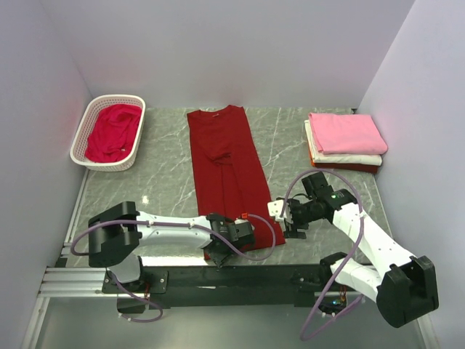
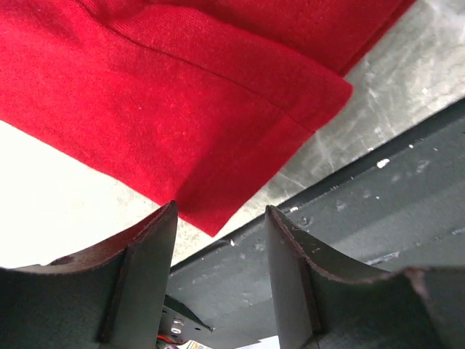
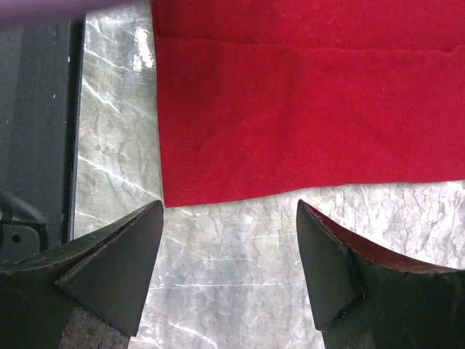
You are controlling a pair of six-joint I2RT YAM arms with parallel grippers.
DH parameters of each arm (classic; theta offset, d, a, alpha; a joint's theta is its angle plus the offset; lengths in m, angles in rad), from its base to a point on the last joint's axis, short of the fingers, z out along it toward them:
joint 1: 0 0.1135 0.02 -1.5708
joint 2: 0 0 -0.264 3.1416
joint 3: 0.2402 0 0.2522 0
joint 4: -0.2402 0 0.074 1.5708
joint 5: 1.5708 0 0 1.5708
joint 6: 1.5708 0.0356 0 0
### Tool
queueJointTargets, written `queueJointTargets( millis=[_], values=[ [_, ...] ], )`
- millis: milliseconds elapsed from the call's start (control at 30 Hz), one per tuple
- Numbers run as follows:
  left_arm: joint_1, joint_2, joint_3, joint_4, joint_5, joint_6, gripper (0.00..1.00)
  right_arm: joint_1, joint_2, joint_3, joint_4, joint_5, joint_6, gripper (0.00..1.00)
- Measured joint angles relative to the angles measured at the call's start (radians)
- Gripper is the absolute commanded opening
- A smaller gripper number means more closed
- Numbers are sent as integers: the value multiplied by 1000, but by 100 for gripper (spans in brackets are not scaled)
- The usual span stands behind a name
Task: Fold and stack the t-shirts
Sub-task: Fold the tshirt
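Two sets of jaws sit at the near end of the dark red t-shirt (image 1: 231, 174), which lies flat on the marbled desk (image 1: 167, 167) as a long narrow strip, with its collar at the far end and its hem toward the arm bases. The left arm (image 1: 174, 224) stretches in from the left of that shirt. The left jaws hover at its near left corner, parted, with that corner between them. In the left wrist view the dark red t-shirt (image 2: 182, 109) points a corner into the gap.

The right arm (image 1: 363, 233) bends in from the right of the shirt, and the right jaws stand wide apart and empty just beside its near right corner. In the right wrist view the dark red t-shirt (image 3: 305, 116) ends just ahead of the fingertips, with bare desk under the gap.

Well to the left of the shirt's collar end, a crimson t-shirt (image 1: 112, 132) is bunched inside a white lattice basket (image 1: 107, 164). Well to the right of the collar end, a folded pink t-shirt (image 1: 347, 132) tops a folded white t-shirt (image 1: 349, 158) — a darker layer shows beneath them.
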Motion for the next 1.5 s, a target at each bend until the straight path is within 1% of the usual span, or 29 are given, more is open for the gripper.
queueJointTargets(
  millis=[133, 233, 267, 300, 433, 467, 533, 633, 667, 700, 833, 1000, 1033, 1133, 1200, 1333, 1500],
  values=[
    [1, 19, 0, 6, -3, 4, 54, 13, 0, -2, -1, 3, -10, 80],
    [4, 29, 0, 12, -3, 7, 49, 54, 0, -14, 10, 18, -11, 79],
    [5, 32, 0, 14, -3, 8, 43, 76, -2, -25, 18, 27, -8, 79],
    [8, 37, 0, 18, -3, 7, 39, 103, -4, -38, 29, 42, -6, 79],
    [21, 63, 0, 24, 2, 13, 34, 201, -37, -106, 82, 105, -1, 79],
    [23, 63, 0, 25, 5, 13, 31, 216, -51, -123, 91, 121, -1, 80],
    [23, 66, 0, 24, 5, 18, 25, 229, -77, -148, 109, 151, -4, 80],
    [24, 72, 3, 21, 3, 23, 20, 243, -87, -165, 135, 179, -5, 80],
    [25, 73, 4, 19, -1, 24, 15, 252, -87, -170, 146, 187, -4, 80],
    [25, 75, 5, 17, -6, 26, 13, 262, -87, -177, 160, 194, -3, 80],
    [25, 76, 6, 14, -12, 26, 6, 323, -85, -208, 216, 229, 16, 78],
    [29, 63, -3, 5, -13, 26, 3, 379, -63, -216, 268, 275, 49, 74],
    [31, 56, -9, 3, -13, 26, 3, 389, -58, -216, 280, 282, 56, 70],
    [36, 38, -28, -3, -6, 27, 3, 422, -37, -216, 309, 313, 79, 61],
    [40, 29, -35, 2, 5, 28, 2, 446, -19, -215, 325, 333, 89, 59],
    [47, 17, -43, 32, 32, 30, 2, 470, -21, -199, 312, 329, 102, 64],
    [49, -14, -66, 99, 74, 30, 2, 470, -75, -164, 251, 315, 101, 64]
  ],
)
